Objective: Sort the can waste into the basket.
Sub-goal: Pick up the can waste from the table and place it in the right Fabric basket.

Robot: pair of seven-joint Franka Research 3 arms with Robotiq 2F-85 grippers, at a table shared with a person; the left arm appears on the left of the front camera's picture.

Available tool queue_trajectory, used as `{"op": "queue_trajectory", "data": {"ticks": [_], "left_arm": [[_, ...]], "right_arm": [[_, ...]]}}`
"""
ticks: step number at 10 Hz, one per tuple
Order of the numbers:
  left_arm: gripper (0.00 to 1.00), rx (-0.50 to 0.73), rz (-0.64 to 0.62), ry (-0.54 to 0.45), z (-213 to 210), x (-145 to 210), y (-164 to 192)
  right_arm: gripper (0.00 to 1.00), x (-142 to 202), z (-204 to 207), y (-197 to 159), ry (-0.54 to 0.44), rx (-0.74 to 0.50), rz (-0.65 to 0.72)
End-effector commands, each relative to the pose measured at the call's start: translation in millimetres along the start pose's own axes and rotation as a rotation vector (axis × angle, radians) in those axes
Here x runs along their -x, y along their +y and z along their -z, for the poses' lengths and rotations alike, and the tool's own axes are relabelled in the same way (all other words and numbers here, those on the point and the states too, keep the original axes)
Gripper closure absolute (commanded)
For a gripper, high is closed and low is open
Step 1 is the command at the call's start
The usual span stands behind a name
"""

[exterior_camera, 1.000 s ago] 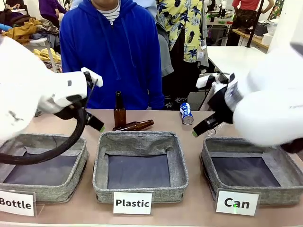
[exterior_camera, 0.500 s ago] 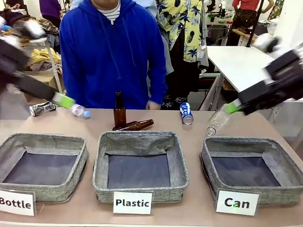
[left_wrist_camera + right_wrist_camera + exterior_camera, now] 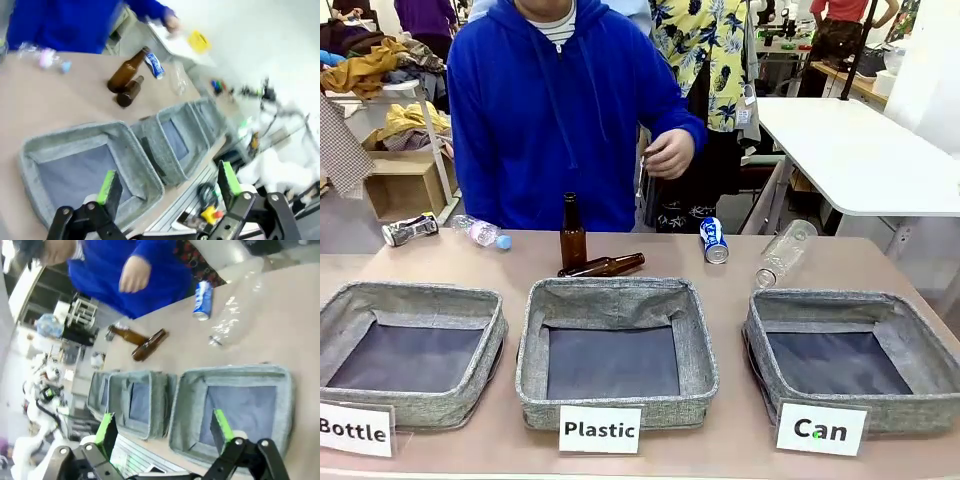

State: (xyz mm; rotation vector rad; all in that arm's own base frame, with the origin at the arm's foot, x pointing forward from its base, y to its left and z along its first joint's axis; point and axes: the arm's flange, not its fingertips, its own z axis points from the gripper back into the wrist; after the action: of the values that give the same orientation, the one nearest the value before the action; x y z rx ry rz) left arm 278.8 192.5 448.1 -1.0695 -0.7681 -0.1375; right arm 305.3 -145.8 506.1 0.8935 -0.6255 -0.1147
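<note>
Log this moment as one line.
left gripper: open, empty | right gripper: open, empty | blue can: on table | dark can: on table | Can basket: empty

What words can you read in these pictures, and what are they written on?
"Bottle": left card, at the front of the left basket.
"Plastic": middle card, at the front of the middle basket.
"Can": right card, at the front of the right basket.
Blue can: white print, too small to read.
Dark can: print too blurred to read.
</note>
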Motion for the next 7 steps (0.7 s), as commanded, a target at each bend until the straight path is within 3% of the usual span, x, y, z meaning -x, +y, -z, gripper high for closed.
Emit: {"op": "queue_trajectory", "data": {"ticks": [1, 3, 4, 7], "left_arm": [[0.0, 0.005, -0.088, -0.171, -2, 60, 21], [0.0, -0.086, -0.184, -0.323, -20, 88, 31], [0.0, -0.026, -0.131, -0.185, -47, 32, 45], [0.0, -0.026, -0.131, -0.185, -47, 32, 45]], "right_arm": [[0.0, 59, 26, -37, -0.109, 0.044, 0.068], [0.0, 66, 32, -54, -0.163, 0.104, 0.052], [0.0, 0, -12, -49, -0.083, 0.048, 0.1], [0.0, 0, -12, -49, -0.083, 0.048, 0.1]]}}
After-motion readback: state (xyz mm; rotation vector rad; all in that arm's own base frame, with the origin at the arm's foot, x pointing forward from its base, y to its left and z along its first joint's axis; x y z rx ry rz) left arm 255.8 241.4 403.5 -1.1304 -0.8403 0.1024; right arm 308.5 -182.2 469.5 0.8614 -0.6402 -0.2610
